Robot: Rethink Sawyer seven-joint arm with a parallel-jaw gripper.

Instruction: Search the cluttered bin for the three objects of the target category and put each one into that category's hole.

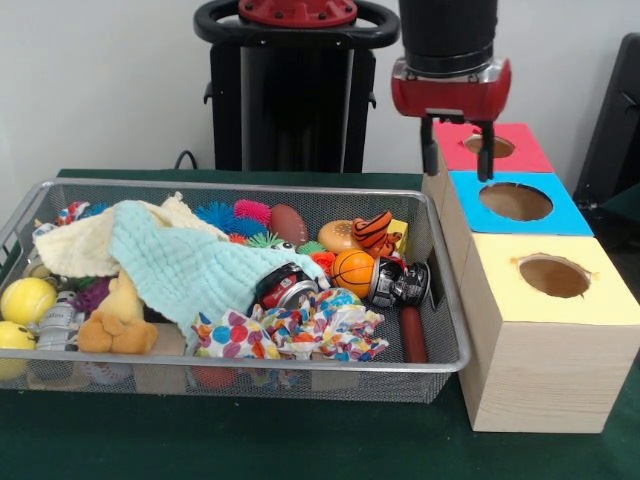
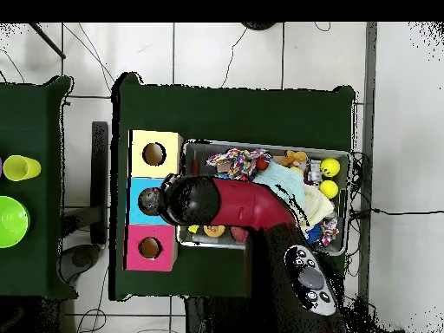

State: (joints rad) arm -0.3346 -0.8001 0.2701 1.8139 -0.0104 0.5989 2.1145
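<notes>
We see the pincer (image 1: 458, 148) spread and empty above the blue box (image 1: 490, 147), so a blind plunge into the wire bin (image 1: 440, 345) risks snagging the blue cloth (image 1: 185, 268).

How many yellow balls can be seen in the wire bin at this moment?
2. One yellow ball sits at the bin's left end in the front view; a second lies just below it, cut by the picture's edge. Clutter may hide more.

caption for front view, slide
Sawyer's empty claw hangs over the red box beside the cluttered wire bin.
</notes>
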